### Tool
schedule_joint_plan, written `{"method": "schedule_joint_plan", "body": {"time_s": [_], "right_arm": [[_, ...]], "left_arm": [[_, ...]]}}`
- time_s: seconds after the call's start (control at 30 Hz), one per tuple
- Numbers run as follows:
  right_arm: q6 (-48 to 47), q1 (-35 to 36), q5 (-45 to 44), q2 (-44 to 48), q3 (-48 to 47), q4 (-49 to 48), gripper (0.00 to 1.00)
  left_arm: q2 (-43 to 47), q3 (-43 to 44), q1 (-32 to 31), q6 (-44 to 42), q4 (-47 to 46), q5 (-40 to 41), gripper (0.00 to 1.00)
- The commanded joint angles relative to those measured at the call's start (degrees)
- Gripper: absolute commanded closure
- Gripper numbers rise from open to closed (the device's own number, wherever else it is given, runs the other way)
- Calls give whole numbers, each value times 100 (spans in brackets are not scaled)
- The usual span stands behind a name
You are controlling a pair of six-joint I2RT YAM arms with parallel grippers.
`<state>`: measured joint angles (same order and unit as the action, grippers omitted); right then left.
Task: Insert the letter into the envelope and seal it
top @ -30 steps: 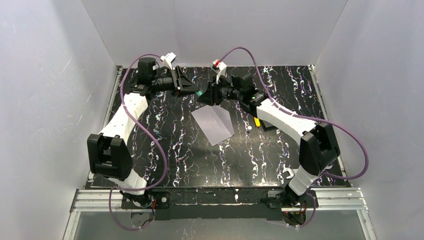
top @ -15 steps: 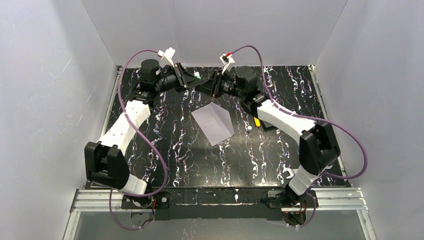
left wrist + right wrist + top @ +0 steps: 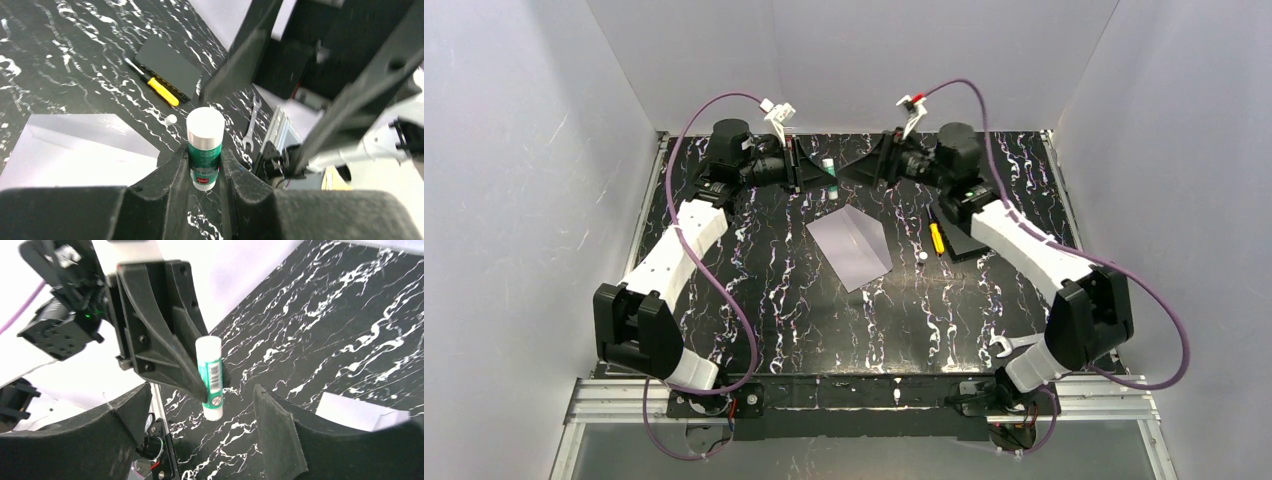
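The pale envelope [image 3: 852, 245] lies flat mid-table, also seen in the left wrist view [image 3: 75, 150] and the right wrist view [image 3: 360, 412]. The letter is out of view. My left gripper [image 3: 822, 172] hovers above the table's far part, shut on a green and white glue stick [image 3: 829, 166]. The stick stands upright between the left fingers [image 3: 205, 145]. My right gripper [image 3: 871, 166] faces it from the right, open, its jaws wide apart and clear of the glue stick [image 3: 210, 375].
A flat black box [image 3: 972, 238] with a yellow-handled tool [image 3: 936, 238] lies right of the envelope. A small white piece [image 3: 921, 257] sits between them. A wrench [image 3: 1009, 345] lies near the right arm's base. White walls enclose the table.
My right gripper has opened and drawn back to the right, off the glue stick. The left gripper keeps the stick and has shifted slightly right.
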<state>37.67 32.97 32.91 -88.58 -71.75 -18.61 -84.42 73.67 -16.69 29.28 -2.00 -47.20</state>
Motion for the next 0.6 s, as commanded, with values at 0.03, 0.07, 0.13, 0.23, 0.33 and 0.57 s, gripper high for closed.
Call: {"method": "schedule_joint_plan", "body": {"time_s": [0.03, 0.07, 0.13, 0.23, 0.33, 0.57], "right_arm": [[-19, -238, 959, 168, -721, 115, 23], [-74, -216, 1042, 69, -840, 210, 26], [-209, -183, 1064, -82, -1021, 447, 30], [-289, -131, 1148, -167, -1177, 484, 27], [-243, -116, 1286, -293, -1362, 511, 26], [-140, -117, 1133, -453, -1477, 451, 67]], "left_arm": [[245, 328, -27, -1001, 167, -1561, 100], [224, 352, -26, -980, 136, -1722, 100], [178, 410, -20, -882, 10, -1973, 100], [89, 518, -27, -753, -106, -2185, 100], [55, 565, -28, -715, -108, -2249, 100], [33, 616, -23, -838, 78, -2233, 100]]}}
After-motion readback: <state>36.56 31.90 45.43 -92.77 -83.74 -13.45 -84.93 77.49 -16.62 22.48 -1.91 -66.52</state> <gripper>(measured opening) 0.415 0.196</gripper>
